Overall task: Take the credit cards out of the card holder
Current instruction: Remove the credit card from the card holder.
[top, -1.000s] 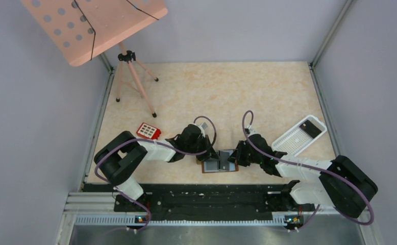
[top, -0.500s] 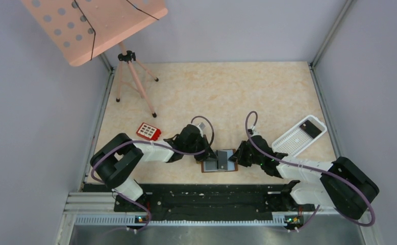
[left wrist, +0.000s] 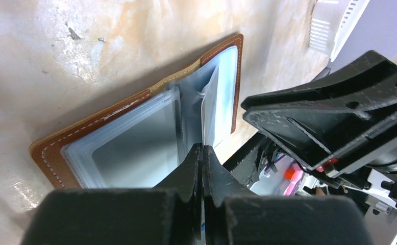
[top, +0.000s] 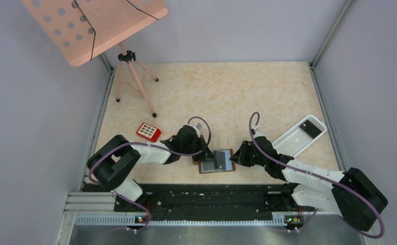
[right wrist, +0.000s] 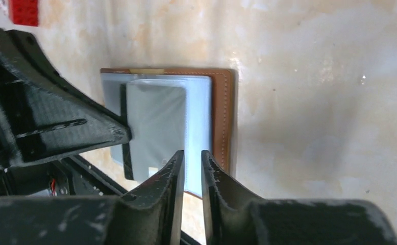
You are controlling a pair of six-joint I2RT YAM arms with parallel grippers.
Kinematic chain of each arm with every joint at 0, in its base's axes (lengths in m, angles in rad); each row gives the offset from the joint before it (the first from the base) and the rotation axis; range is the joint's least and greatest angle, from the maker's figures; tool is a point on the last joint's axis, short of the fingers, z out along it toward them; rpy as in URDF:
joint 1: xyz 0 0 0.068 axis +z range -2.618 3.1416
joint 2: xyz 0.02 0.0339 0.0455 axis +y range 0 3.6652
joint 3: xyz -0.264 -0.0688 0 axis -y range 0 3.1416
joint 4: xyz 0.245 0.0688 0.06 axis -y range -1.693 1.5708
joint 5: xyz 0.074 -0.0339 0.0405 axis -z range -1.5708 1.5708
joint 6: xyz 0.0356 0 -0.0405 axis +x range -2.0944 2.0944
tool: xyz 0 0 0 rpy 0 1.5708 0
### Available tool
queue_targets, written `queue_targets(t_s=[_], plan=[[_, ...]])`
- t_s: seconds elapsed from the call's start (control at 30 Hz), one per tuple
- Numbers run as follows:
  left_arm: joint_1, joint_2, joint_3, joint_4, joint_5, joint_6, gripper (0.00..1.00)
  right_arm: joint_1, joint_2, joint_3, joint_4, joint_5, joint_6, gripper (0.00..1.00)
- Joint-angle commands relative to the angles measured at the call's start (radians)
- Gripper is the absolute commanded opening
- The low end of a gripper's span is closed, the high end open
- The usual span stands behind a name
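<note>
**Task item.** The brown leather-like bifold card holder (top: 218, 162) lies open and flat on the beige marbled tabletop (top: 227, 92). It is near the front edge, between the two arms, with its blue-grey clear sleeves facing up.

**Left jaws.** The jaws of the left arm (top: 150, 151) are pressed together. In the left wrist view they pinch the thin edge of one clear sleeve, which stands up from the fold.

**Right jaws.** The jaws of the right arm (top: 308, 173) are set narrow, with a slim gap that holds nothing visible. They hang over the right-hand edge of the card holder. Contact with it cannot be determined.

**Surroundings.**
- A small red keypad-like block (top: 149, 131) sits just left of the left arm's wrist, apart from the card holder.
- A white perforated plastic tray (top: 294, 139) lies to the right, beside the right arm. A dark flat item (top: 312, 128) rests at its far end.
- A pink perforated music stand (top: 92, 25) on a tripod occupies the far left corner, well apart.

**Obstructions.**
- In the top view the fingers cover parts of both side margins of the card holder.
- Each wrist view is partly blocked by the opposite arm's black fingers.
- The sleeve contents read as grey and reflective, and individual cards cannot be made out.
</note>
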Motion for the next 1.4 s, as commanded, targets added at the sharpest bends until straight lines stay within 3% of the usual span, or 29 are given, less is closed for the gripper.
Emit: queue_targets(t_s=[0.0,0.23,0.57,0.7,0.97,1.13,1.37], plan=[[0.005,-0.047,-0.015,0.099,0.044,-0.021,0.0,-0.015,-0.119,0.033,-0.041,-0.034,-0.124,0.22],[0.008,-0.039,-0.04,0.19,0.08,-0.043,0.0,-0.059,-0.122,0.029,0.028,-0.174,-0.157,0.31],[0.017,-0.011,-0.062,0.199,0.069,-0.032,0.0,-0.059,-0.01,0.076,0.107,-0.232,-0.158,0.25],[0.023,-0.04,-0.048,0.128,0.056,0.009,0.0,-0.059,-0.026,0.098,0.074,-0.222,-0.169,0.26],[0.049,-0.199,0.034,-0.197,-0.026,0.258,0.0,-0.07,-0.097,0.253,-0.131,-0.21,-0.365,0.3],[0.05,-0.291,0.056,-0.244,0.07,0.378,0.0,-0.094,-0.091,0.339,-0.196,-0.326,-0.455,0.36],[0.051,-0.386,0.04,-0.256,0.225,0.435,0.0,-0.122,-0.035,0.41,-0.221,-0.585,-0.526,0.45]])
